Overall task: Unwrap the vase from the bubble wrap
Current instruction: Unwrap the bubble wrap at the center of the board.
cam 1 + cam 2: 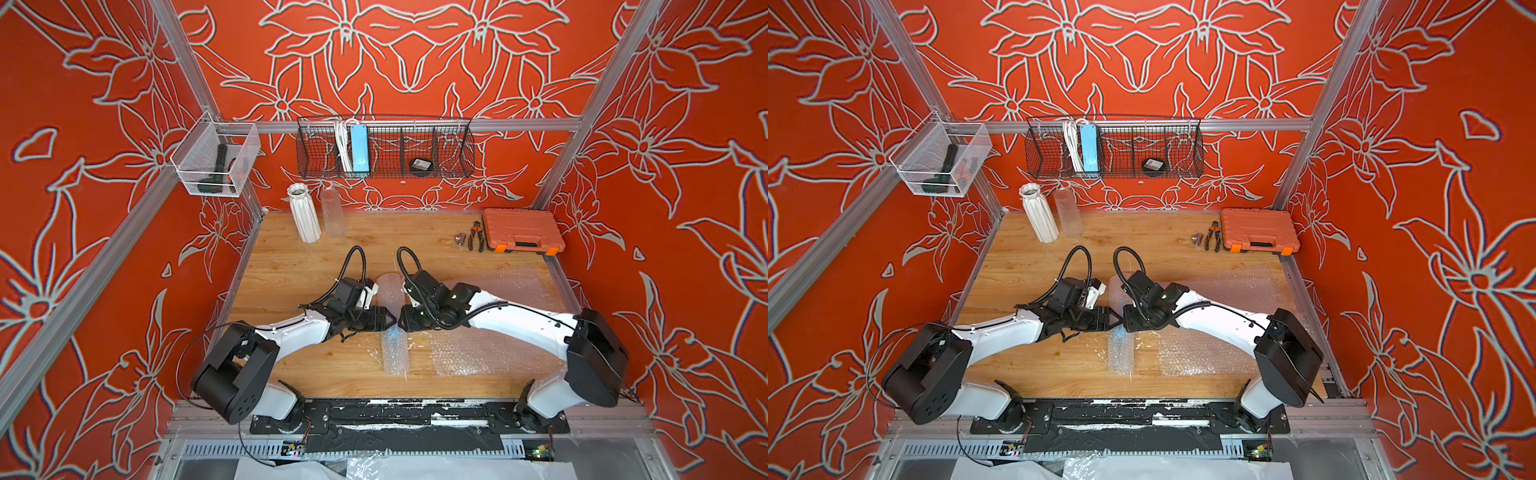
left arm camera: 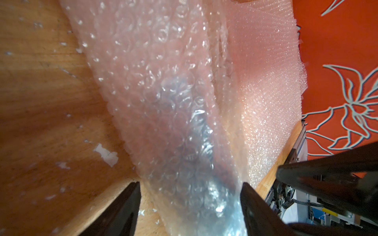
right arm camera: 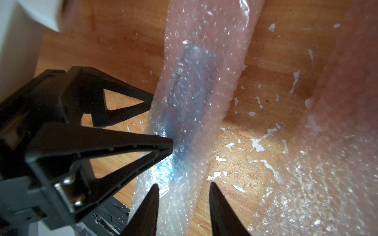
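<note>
Top views: the bubble wrap roll (image 1: pixel 395 353) lay in the middle of the table (image 1: pixel 291 266), with the left claw (image 1: pixel 390 321) and right claw (image 1: pixel 402 322) nose to nose over it and a loose sheet (image 1: pixel 478 353) flat just beside it, on the right arm's side. Risk, as I judged it: if both claws pinched through every layer, the whole roll would lift instead of peeling, and the slick film could slip out of the jaws. Left wrist: the left claw's jaws stood apart with the roll running between them — open, no squeeze visible. The wrap was clear, soft and pimpled with small bubbles, milky where layers stacked. Right wrist: the right claw (image 3: pixel 184 186) was open too, straddling the roll with a gap on one side. A blue shape (image 3: pixel 190 92) showed inside — likely the vase, hard, and it could roll free. The roll was a long limp tube on scuffed, white-flecked wood.
</note>
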Available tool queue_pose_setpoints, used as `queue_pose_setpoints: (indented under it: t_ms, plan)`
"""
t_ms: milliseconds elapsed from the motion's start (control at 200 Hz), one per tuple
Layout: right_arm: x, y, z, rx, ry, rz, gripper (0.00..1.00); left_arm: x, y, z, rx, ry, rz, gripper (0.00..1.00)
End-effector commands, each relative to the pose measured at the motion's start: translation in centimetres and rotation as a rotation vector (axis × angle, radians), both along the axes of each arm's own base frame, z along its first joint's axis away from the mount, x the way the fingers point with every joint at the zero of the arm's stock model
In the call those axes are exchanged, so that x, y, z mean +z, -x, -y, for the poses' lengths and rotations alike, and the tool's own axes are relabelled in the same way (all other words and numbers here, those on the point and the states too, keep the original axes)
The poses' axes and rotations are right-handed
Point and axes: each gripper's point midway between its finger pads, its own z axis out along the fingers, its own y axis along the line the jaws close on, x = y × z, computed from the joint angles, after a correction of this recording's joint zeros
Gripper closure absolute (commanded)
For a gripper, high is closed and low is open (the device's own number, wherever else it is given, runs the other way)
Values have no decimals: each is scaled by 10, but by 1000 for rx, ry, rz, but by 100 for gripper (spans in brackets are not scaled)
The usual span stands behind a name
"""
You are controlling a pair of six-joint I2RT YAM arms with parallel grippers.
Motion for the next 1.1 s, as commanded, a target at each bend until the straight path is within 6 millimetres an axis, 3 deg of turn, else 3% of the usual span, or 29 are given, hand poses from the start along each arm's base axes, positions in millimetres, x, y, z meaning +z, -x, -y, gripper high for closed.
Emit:
queue_pose_setpoints:
  t_ms: [0,570,921,1096]
  plan:
    - [-10,3,2,-14,39,-18,60,-9,2,-2,3,-11,-13,28]
    - [-25,-2,2,-26,103,-11,64,-18,4,-5,9,-33,-32,34]
    - [-31,-4,15,-35,179,0,77,-20,4,-5,7,-36,-35,36]
    - [-36,-2,18,-29,205,-10,78,-23,4,-6,10,-45,-37,36]
